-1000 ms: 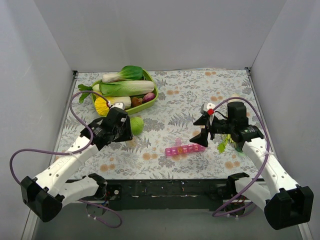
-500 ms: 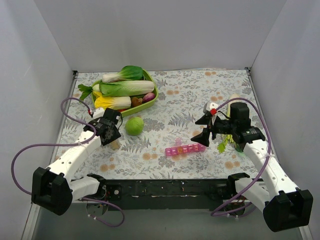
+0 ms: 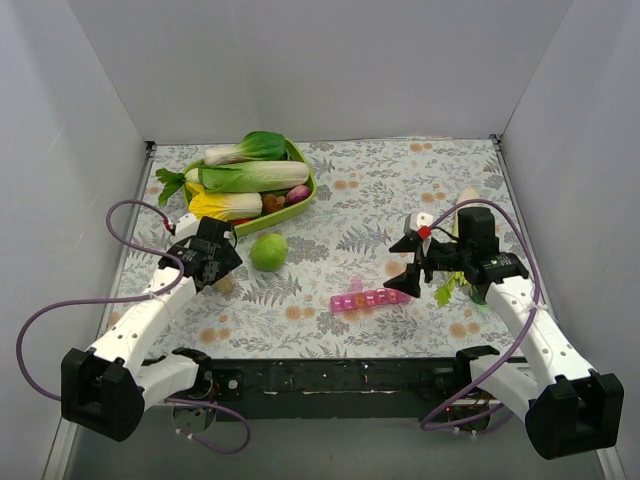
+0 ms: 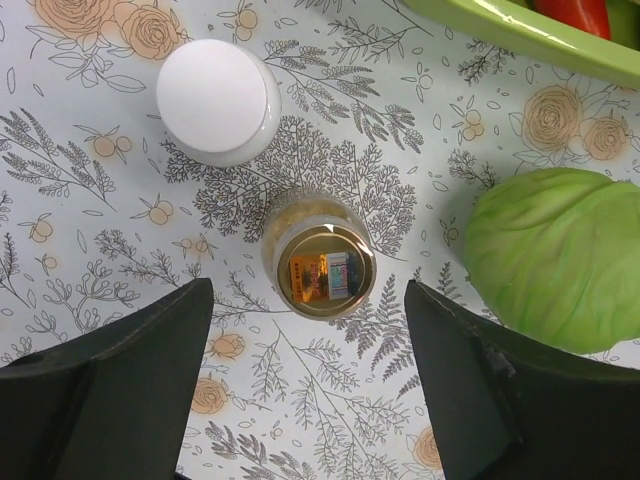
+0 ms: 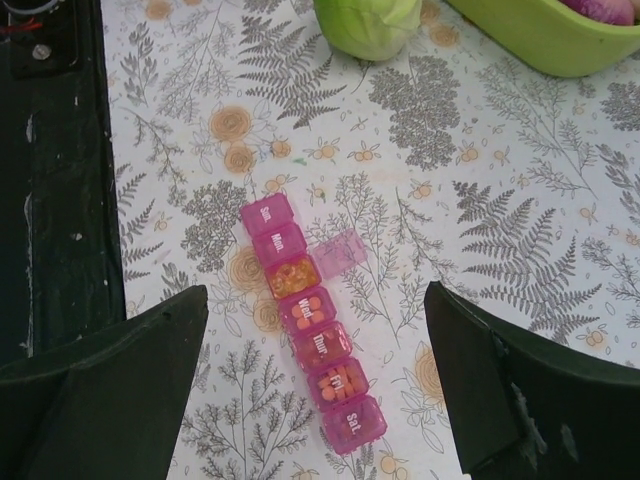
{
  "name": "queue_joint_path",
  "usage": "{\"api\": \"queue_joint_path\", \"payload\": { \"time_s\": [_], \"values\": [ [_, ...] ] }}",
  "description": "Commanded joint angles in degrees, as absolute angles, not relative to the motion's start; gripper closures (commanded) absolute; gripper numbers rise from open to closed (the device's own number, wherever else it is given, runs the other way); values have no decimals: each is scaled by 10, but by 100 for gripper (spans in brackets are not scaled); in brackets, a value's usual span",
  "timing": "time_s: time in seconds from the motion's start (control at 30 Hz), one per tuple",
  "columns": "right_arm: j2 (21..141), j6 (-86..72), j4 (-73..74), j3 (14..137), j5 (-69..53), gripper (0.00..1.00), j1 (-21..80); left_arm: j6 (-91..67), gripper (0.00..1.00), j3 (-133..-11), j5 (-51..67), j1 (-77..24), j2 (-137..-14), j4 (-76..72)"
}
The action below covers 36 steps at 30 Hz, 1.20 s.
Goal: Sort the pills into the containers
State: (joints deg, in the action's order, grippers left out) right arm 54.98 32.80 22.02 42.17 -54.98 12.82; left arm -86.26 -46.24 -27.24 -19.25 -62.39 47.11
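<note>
The pink pill-box strip lies flat on the floral mat, and it also shows in the top view. Its Tuesday lid stands open over a cell of orange pills; the Wed and Fri cells also show orange pills. My right gripper is open above the strip, which lies between its fingers, and sits right of it in the top view. A small clear bottle with a gold lid stands beside a white-topped container. My left gripper is open, just above the bottle.
A green oval bowl of bok choy and small red-purple vegetables stands at the back left. A green round vegetable lies right of my left gripper. Leafy greens lie under the right arm. White walls close in three sides.
My left arm has swung left, off the green round vegetable. My right gripper has shifted only slightly. The pill box has not moved.
</note>
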Motion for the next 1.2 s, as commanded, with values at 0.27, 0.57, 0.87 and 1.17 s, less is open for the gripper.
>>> {"api": "queue_joint_path", "payload": {
  "time_s": [0.27, 0.57, 0.87, 1.17],
  "values": [
    [654, 913, 455, 403, -458, 6, 167, -746, 23, -520, -53, -191, -481, 472],
    [756, 827, 345, 417, -352, 14, 235, -676, 38, -457, 334, -215, -567, 247],
    [801, 774, 298, 412, -323, 22, 244, -696, 63, -548, 254, -323, -779, 117],
    [817, 767, 294, 410, -333, 38, 253, -706, 73, -589, 231, -350, -939, 76]
  ]
}}
